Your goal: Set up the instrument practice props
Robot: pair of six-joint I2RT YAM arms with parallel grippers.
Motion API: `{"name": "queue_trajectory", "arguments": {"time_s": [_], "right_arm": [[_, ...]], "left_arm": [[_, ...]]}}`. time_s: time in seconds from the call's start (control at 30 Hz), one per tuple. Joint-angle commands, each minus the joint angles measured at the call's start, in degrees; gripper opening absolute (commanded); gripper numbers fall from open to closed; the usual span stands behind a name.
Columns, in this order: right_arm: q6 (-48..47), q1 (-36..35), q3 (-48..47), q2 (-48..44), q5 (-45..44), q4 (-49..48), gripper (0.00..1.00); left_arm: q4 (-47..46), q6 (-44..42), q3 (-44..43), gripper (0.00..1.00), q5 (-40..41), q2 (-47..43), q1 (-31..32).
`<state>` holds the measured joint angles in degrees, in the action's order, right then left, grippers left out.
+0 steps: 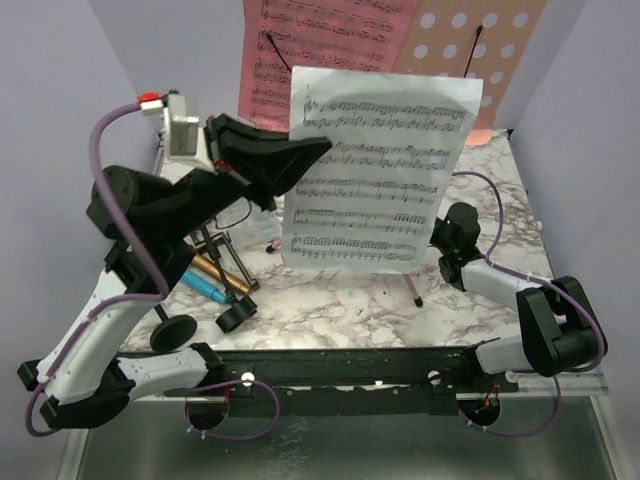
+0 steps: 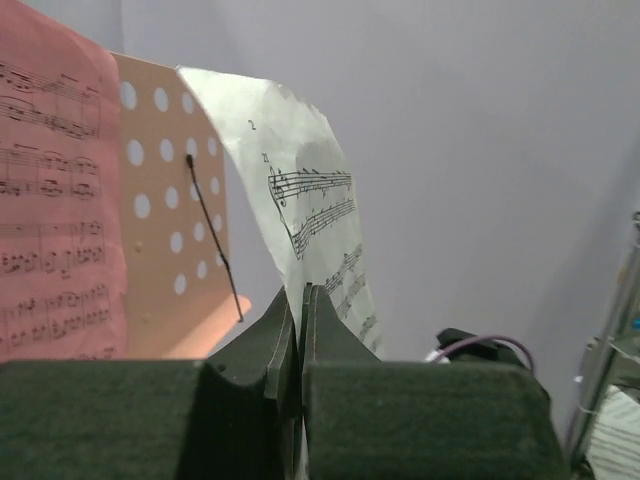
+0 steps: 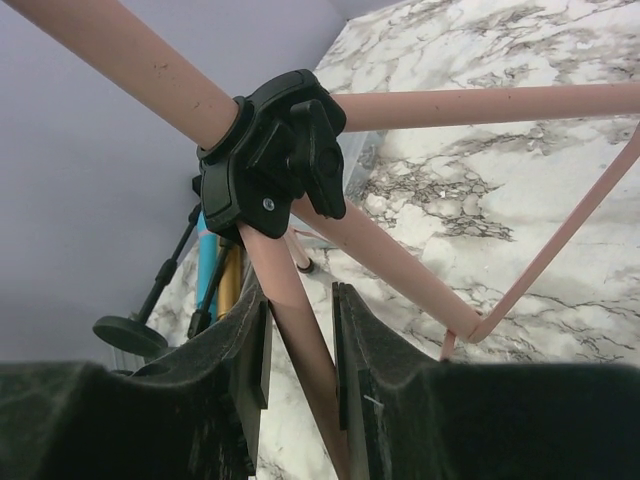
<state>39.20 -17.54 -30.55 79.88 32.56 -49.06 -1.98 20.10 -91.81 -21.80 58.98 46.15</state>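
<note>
Over marble table (image 1: 350, 300) | left tool (image 2: 301, 300) pinches paper page (image 1: 385, 170) | right tool (image 3: 300, 300) clasps tubular leg (image 3: 310, 380)

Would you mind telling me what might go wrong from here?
The left claw pinches the white sheet-music page by one edge only, so it may bow, slip or tear on the way to the pink music rack. The right claw grips a thin tripod leg; any tug might tip the rack and shed the pink page.
</note>
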Motion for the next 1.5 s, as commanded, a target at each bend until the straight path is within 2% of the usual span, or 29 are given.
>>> {"name": "queue_trajectory", "arguments": {"time_s": [0.0, 0.37, 0.5, 0.67, 0.77, 0.83, 0.97, 1.07, 1.17, 1.33, 1.47], "right_arm": [[2.99, -0.69, 2.39, 0.34, -1.46, 15.82, 0.13], [1.78, -0.73, 2.86, -2.70, -1.00, 17.68, 0.24], [0.20, -0.74, 1.79, -5.27, -2.22, 22.28, 0.33], [-2.91, -0.67, -1.29, -13.15, -9.34, 36.53, 0.53], [-3.51, -0.70, -3.65, -19.59, -14.54, 46.75, 0.70], [-4.18, -0.71, -5.21, -24.16, -17.29, 53.41, 0.76], [-6.50, -0.72, -9.62, -34.84, -20.05, 64.13, 0.80], [-9.22, -0.70, -16.42, -41.79, -21.22, 71.24, 0.82], [-11.99, -0.73, -26.91, -43.43, -20.98, 75.58, 0.79], [-14.30, -0.74, -45.19, -37.60, -20.58, 79.12, 0.72], [-15.94, -0.70, -59.77, -29.18, -23.98, 81.56, 0.74]], "left_arm": [[-4.42, -7.22, -6.35, 0.00, 6.52, 6.83, 0.06], [-0.50, -20.53, -29.03, 0.00, 5.99, 22.90, -0.08], [1.43, -23.57, -34.10, 0.00, 6.24, 26.50, -0.25], [1.66, -24.45, -34.94, 0.00, 6.47, 28.19, -0.47], [1.19, -24.99, -34.25, 0.00, 7.38, 28.74, -0.65], [1.01, -25.65, -34.23, 0.00, 7.44, 29.28, -0.71], [0.49, -26.15, -34.21, 0.00, 7.47, 29.86, -1.03], [0.31, -26.63, -34.35, 0.00, 7.64, 30.09, -1.11], [0.31, -26.86, -34.40, 0.00, 7.64, 30.12, -1.32], [0.13, -27.30, -34.60, 0.00, 7.65, 30.34, -1.41], [-0.29, -27.30, -34.75, 0.00, 7.70, 30.71, -1.40]]}}
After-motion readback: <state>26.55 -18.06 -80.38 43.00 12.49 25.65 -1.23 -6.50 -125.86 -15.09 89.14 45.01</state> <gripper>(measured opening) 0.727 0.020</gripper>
